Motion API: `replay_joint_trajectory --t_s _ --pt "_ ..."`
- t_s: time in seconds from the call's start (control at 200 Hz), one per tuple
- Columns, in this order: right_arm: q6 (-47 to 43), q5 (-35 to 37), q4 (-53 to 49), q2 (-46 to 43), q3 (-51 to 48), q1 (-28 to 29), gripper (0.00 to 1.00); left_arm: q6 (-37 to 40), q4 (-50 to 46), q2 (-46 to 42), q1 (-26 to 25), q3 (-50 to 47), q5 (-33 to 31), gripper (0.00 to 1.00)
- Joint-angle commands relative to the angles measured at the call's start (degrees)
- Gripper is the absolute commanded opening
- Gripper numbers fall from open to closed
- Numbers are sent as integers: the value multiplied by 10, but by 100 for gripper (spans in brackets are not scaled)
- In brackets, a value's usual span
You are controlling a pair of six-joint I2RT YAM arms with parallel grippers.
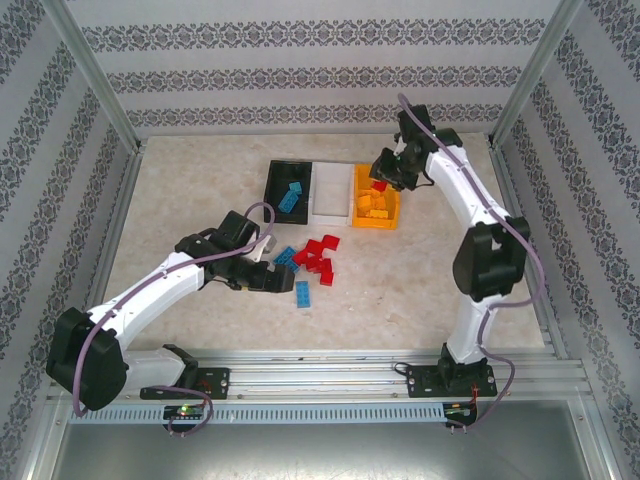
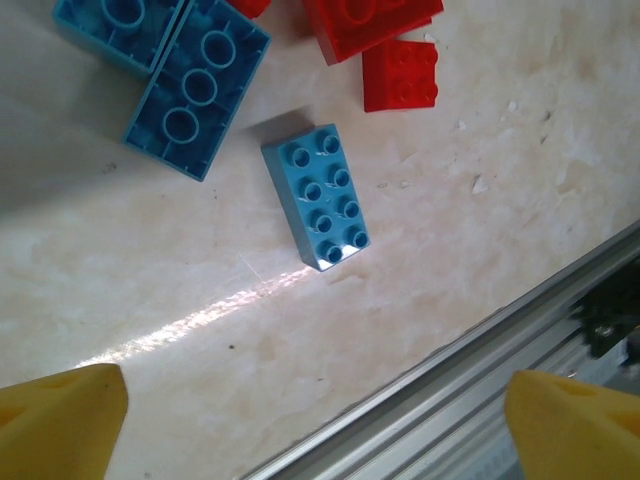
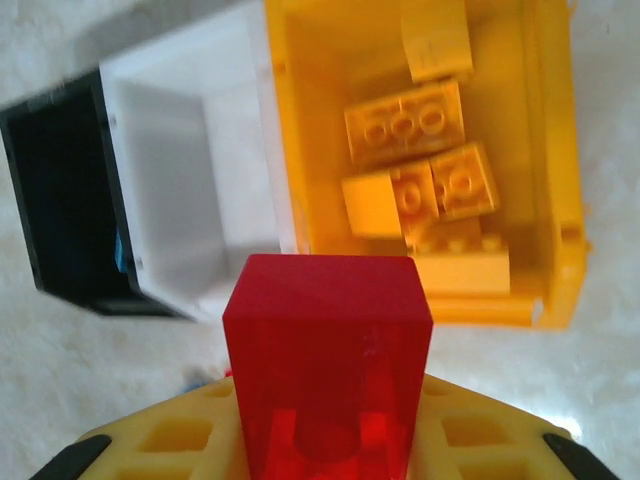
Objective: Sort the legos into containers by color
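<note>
Here, studded blue brick [image 2: 318, 197], glossy red block [image 3: 325, 350]

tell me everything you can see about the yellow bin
The orange-yellow bin is a glossy, open-topped rectangular plastic box standing upright on the table, at the right end of the row in the top view, its long side against the white bin. Several matching orange-yellow bricks lie jumbled inside. The right gripper holds a red brick over it.

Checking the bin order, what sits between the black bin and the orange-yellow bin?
The white bin, in a row with the black bin and orange-yellow bin; top and right wrist views show it.
</note>
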Motion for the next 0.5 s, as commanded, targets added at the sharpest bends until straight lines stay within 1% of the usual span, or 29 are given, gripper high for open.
replay_joint_trajectory --t_s 0.0,0.1,0.225,0.405,0.495 --pt "18 -19 -44 57 55 -3 32 -9 7 -1 -8 -3 3 100" --pt "38 -31 -37 89 83 -6 32 -15 10 -7 -9 -14 0 100" --pt "67 -52 -6 108 90 -5 31 -16 9 -1 -9 -17 -4 100" --pt "89 -82 23 136 111 11 32 -20 12 4 -9 -20 -8 100" --pt "90 -85 29 149 131 23 32 -23 16 4 -9 -24 -8 100"
